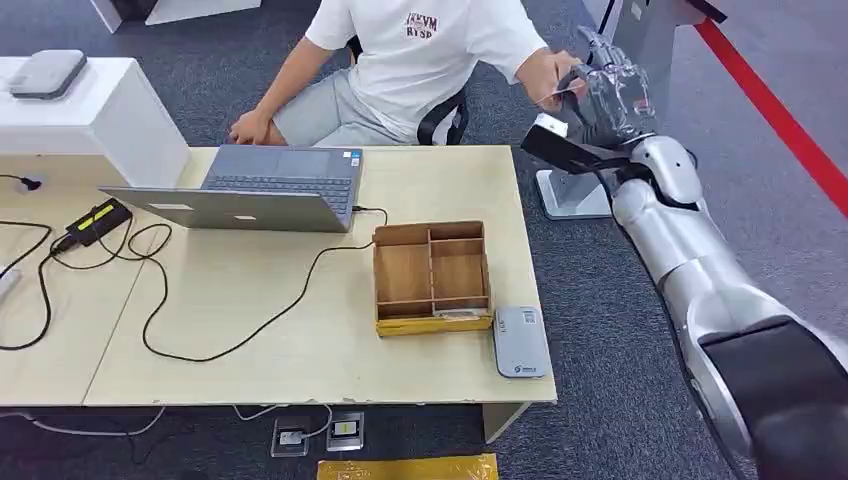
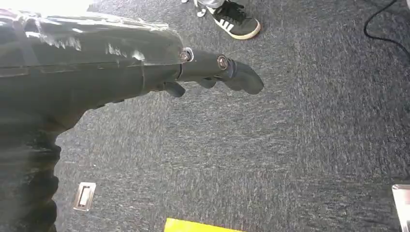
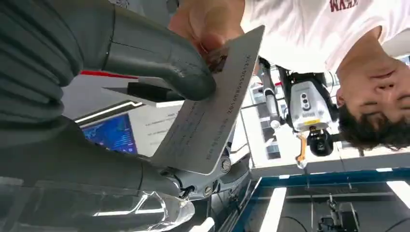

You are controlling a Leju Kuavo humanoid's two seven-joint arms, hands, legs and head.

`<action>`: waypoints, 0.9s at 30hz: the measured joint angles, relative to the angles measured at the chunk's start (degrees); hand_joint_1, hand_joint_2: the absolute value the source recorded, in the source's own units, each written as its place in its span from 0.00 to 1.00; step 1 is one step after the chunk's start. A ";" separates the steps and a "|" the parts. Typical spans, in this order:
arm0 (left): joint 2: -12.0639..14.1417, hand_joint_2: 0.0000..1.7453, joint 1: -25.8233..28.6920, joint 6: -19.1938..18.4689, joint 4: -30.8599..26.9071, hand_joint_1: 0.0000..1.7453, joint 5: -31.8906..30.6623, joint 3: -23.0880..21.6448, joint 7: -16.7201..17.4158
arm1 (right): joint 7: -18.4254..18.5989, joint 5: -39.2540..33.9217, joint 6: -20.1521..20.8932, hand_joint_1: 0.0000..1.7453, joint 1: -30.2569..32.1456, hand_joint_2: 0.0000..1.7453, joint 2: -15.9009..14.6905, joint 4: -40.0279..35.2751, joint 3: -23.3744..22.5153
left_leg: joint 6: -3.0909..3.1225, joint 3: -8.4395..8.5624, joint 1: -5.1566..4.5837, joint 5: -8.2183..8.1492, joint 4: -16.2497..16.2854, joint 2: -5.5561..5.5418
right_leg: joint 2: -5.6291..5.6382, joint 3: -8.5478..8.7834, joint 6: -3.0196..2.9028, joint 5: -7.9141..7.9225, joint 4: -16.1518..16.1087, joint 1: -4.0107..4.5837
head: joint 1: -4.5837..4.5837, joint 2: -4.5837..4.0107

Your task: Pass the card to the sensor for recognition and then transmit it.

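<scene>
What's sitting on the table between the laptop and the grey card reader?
In the head view, the wooden divided box sits between the laptop and the card reader, with a black cable curving across the tabletop from the laptop.
</scene>
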 joint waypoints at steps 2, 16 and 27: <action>0.00 1.00 0.00 0.00 0.00 0.00 0.00 -0.04 0.00 | -0.09 -0.17 0.15 1.00 -0.05 1.00 0.04 0.09 0.02 | 0.00 0.00 0.00 0.00 0.00 0.00 | 0.00 0.00 0.00 0.00 0.00 0.00 | 0.00 0.00; -0.02 1.00 -0.02 -0.04 0.00 0.00 -0.04 -0.11 0.00 | -0.42 -1.57 0.00 1.00 -0.11 1.00 0.26 0.42 0.02 | 0.00 0.00 0.00 0.00 0.00 0.00 | 0.00 0.00 0.00 0.00 0.00 0.00 | 0.00 0.00; -0.07 1.00 0.04 0.37 0.00 0.00 1.38 -0.11 0.00 | -0.66 -5.94 1.18 1.00 2.29 1.00 0.26 0.33 -0.02 | 0.00 0.04 0.01 0.00 0.02 0.01 | 0.00 -0.01 0.00 0.00 -0.01 0.00 | 0.00 0.00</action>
